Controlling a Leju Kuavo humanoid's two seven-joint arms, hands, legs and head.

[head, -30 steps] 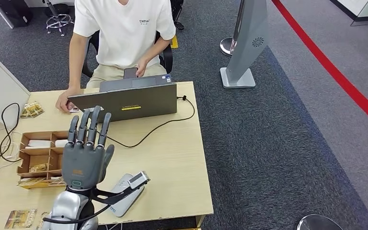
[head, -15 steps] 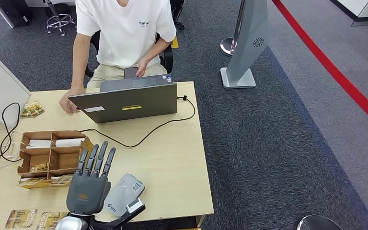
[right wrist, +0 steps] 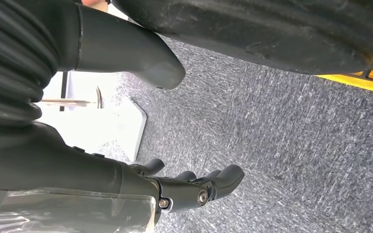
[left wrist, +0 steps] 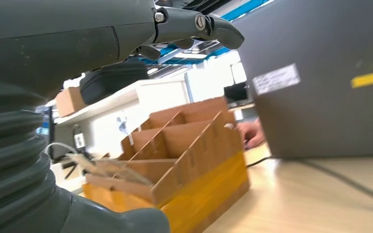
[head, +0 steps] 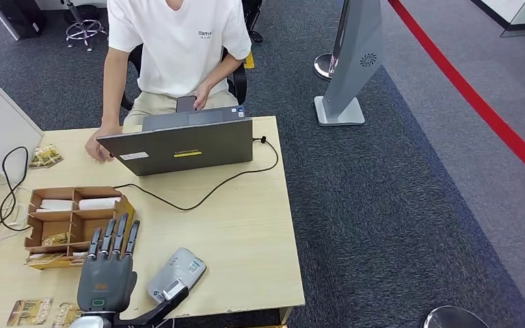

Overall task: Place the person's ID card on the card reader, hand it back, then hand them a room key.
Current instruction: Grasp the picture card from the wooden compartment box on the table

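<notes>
left hand (head: 106, 281): low over the near edge of the wooden table (head: 246, 225), back facing up, fingers (head: 113, 239) straight and close together, pointing toward the person; nothing held. in the left wrist view the fingertips (left wrist: 223, 30) reach out above the box with nothing between them and the thumb.
right hand (right wrist: 194, 189): seen in the right wrist view over grey carpet (right wrist: 296, 145), fingers loosely extended, thumb apart from them, holding nothing.
card reader (head: 176, 273): pale grey rounded device lying flat near the table's front edge, just to the right of the left hand; its near end is partly covered by a dark part of the arm.
id card: a small light object lies under the person's hand at the far left of the table; it may be the card, but it is too small to tell.
divided box (head: 75, 222): brown cardboard organiser with several compartments, left of table centre, directly ahead of the left hand's fingertips; white pieces lie in the two far compartments, patterned cards in the near ones.
loose cards (head: 31, 311): patterned cards flat on the table's near left corner, beside the wrist.
laptop (head: 184, 147): open, grey lid back facing the robot, a black cable (head: 212, 188) running from its right side across the table.
person (head: 178, 48): seated behind the laptop in a white t-shirt, one hand (head: 96, 147) on the table beside the laptop, the other holding a dark phone (head: 186, 104).
</notes>
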